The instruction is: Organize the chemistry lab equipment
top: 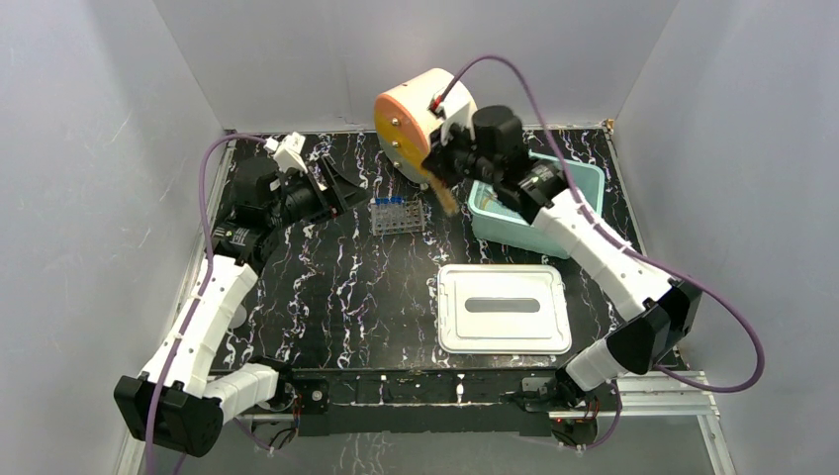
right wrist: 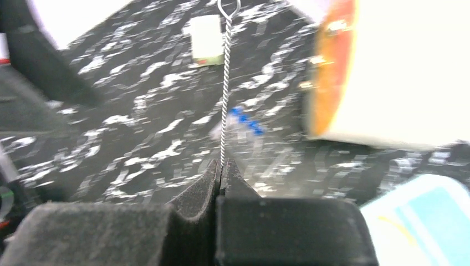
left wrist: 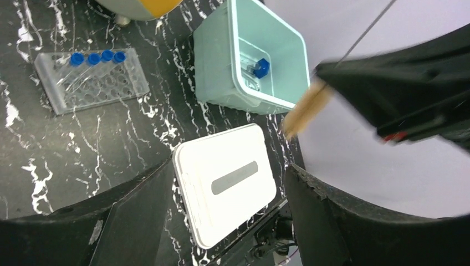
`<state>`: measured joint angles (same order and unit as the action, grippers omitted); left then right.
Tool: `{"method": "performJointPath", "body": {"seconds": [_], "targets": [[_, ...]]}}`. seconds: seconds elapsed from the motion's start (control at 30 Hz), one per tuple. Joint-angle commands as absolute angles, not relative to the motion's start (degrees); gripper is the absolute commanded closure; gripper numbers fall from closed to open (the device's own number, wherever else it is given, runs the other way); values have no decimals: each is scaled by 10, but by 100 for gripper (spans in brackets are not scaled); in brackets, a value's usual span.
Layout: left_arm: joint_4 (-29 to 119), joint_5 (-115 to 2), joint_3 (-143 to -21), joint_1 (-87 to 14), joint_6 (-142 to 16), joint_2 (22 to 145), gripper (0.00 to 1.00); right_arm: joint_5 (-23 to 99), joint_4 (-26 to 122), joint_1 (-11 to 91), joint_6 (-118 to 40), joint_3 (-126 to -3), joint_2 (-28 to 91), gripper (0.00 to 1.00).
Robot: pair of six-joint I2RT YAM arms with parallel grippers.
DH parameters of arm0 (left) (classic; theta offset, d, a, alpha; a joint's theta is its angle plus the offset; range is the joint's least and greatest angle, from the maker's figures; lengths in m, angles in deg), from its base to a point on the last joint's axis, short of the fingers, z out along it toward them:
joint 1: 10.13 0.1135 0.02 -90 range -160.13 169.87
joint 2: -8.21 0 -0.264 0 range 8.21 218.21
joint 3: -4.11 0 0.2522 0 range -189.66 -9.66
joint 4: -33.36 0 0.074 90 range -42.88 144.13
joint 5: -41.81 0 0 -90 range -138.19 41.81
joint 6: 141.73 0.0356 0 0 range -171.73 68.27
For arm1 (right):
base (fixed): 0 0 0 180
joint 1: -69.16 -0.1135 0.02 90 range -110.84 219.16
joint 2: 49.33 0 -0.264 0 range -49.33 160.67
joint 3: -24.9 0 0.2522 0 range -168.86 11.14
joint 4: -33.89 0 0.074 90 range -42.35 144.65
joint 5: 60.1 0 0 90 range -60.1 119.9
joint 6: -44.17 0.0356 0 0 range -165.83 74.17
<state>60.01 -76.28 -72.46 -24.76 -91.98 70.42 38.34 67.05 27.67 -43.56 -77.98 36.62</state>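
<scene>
My right gripper is shut on the twisted wire shaft of the test-tube brush, held in the air between the cabinet and the tub. In the right wrist view the wire rises from the closed right gripper to a small loop. The brush's tan bristles show in the left wrist view. My left gripper stands open and holds nothing, left of the clear tube rack. Several blue-capped tubes stand in the rack. Another blue-capped tube lies in the teal tub.
The round cream-and-orange cabinet stands at the back centre. The teal tub sits to its right. The white lid lies flat near the front, also under my open left gripper in its wrist view. Grey walls close three sides.
</scene>
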Motion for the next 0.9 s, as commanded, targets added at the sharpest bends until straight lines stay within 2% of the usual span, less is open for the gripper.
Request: {"method": "performJointPath", "body": {"seconds": [0.0,0.13,0.3,0.53,0.77,0.87], "targets": [[645,-733,-729,-248,-898,682,28,283,758,338,-583,-853,373,100],[678,-713,-730,-248,-889,682,28,278,750,409,-642,-839,377,100],[738,-684,-728,-248,-888,690,27,248,678,486,-749,-749,351,100],[748,-689,-685,-248,-894,686,27,295,700,560,-847,-721,357,100],[773,-705,-691,-248,-887,695,26,498,853,648,-946,-777,449,100],[784,-736,-686,-248,-893,696,26,522,901,648,-958,-816,506,100]]}}
